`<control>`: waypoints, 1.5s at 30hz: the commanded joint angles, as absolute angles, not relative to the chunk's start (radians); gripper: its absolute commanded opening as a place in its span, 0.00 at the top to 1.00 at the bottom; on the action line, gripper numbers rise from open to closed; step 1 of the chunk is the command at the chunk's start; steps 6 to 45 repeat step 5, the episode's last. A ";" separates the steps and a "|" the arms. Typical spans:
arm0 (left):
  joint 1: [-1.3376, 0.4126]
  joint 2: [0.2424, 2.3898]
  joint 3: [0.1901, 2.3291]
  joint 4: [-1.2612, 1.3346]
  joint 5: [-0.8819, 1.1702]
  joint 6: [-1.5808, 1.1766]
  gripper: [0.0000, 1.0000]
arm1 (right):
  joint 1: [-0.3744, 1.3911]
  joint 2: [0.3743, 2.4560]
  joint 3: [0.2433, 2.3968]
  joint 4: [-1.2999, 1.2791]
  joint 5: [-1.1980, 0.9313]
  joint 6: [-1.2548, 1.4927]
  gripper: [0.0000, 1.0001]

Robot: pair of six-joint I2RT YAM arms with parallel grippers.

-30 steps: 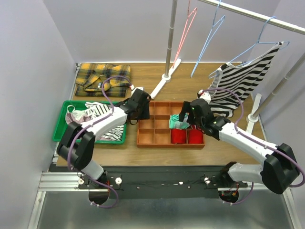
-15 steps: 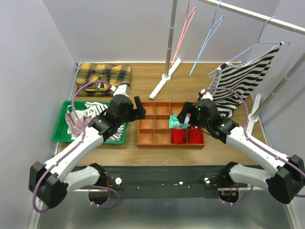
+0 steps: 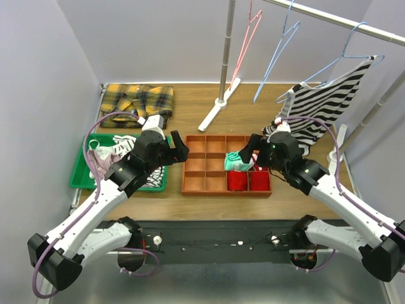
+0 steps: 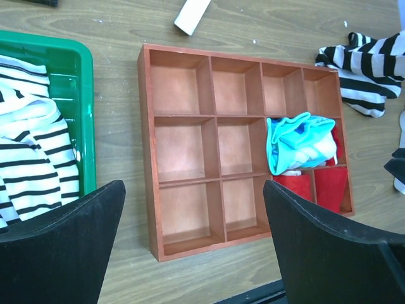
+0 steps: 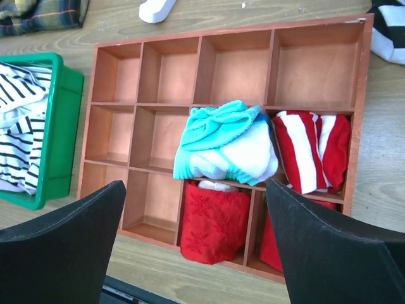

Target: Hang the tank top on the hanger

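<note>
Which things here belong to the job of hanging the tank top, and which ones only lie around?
For the job:
- tank top
- lavender-blue hanger

Only lying about:
- wooden compartment tray
- green bin
- yellow plaid shirt
- pink hanger
- sky-blue hanger

Compartment box (image 3: 215,183) blocks mid counter (image 3: 190,101); rack post (image 3: 226,57) behind it; tank top (image 3: 323,107) drapes rear right; bare wood rear centre.

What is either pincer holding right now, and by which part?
Nothing. The left pincer and the right pincer both stand open by the wooden compartment tray, with nothing between their fingers.
</note>
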State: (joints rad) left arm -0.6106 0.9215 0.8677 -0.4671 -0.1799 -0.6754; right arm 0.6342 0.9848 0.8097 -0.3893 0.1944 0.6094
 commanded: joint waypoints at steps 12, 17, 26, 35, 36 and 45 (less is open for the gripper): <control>-0.620 0.914 0.871 -0.459 -0.135 -0.635 0.01 | 0.640 0.946 0.836 -0.425 0.236 0.591 0.00; -0.620 0.914 0.871 -0.459 -0.135 -0.635 0.01 | 0.640 0.946 0.836 -0.425 0.236 0.591 0.00; -0.620 0.914 0.871 -0.459 -0.135 -0.635 0.01 | 0.640 0.946 0.836 -0.425 0.236 0.591 0.00; -0.620 0.914 0.871 -0.459 -0.135 -0.635 0.01 | 0.640 0.946 0.836 -0.425 0.236 0.591 0.00; -0.620 0.914 0.871 -0.459 -0.135 -0.635 0.01 | 0.640 0.946 0.836 -0.425 0.236 0.591 0.00; -0.620 0.914 0.871 -0.459 -0.135 -0.635 0.01 | 0.640 0.946 0.836 -0.425 0.236 0.591 0.00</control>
